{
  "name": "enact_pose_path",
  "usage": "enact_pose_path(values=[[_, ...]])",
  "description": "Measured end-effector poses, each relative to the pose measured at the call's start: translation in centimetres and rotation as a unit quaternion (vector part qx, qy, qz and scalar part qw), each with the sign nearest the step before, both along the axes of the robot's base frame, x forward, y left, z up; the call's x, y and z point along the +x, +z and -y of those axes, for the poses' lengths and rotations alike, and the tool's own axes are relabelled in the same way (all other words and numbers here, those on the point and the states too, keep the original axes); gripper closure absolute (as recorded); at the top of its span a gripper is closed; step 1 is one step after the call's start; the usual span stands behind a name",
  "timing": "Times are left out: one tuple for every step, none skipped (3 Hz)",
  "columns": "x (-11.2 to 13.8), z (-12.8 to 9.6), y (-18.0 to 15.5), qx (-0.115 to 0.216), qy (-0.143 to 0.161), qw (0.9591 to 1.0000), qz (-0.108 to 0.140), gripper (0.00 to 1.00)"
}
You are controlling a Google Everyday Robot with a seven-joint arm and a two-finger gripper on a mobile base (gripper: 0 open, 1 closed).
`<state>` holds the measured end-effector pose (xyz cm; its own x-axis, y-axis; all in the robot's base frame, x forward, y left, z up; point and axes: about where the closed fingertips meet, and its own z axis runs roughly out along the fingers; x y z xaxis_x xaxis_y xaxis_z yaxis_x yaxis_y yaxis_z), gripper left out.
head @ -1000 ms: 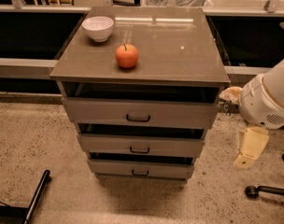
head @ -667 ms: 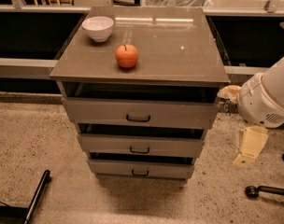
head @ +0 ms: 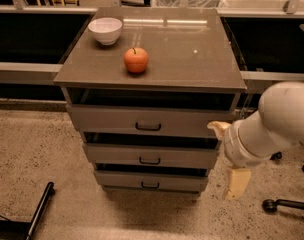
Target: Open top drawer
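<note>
Surface: grey-brown cabinet top (head: 192, 59) with white bowl (head: 105, 30) and red apple (head: 136, 60); speckled floor (head: 32, 149) around cabinet.
Top drawer (head: 117, 118): directly under cabinet top, dark gap above its front.
Gripper (head: 223, 159): right of cabinet, spread wide, empty; upper finger (head: 218, 128) just beside top drawer's right end.

You see a grey-brown cabinet top (head: 192, 59) carrying two things: a white bowl (head: 105, 30) at its back left corner and a red apple (head: 136, 60) nearer the front edge, apart from the bowl. The cabinet stands on speckled floor (head: 37, 144). Your gripper (head: 228, 155) hangs just off the cabinet's front right side, fingers (head: 238, 182) spread apart.
</note>
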<state>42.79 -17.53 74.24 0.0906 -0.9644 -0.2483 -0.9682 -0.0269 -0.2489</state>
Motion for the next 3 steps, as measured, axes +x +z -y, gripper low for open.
enact_pose_path(values=[[0.5,0.8,-1.1,0.046,0.008,0.9976,0.051,0.00],[0.2,0.9,-0.7,0.051,0.034,0.9959,0.067,0.00],[3.3,0.6,-3.0,0.026,0.044,0.9969,0.060,0.00]])
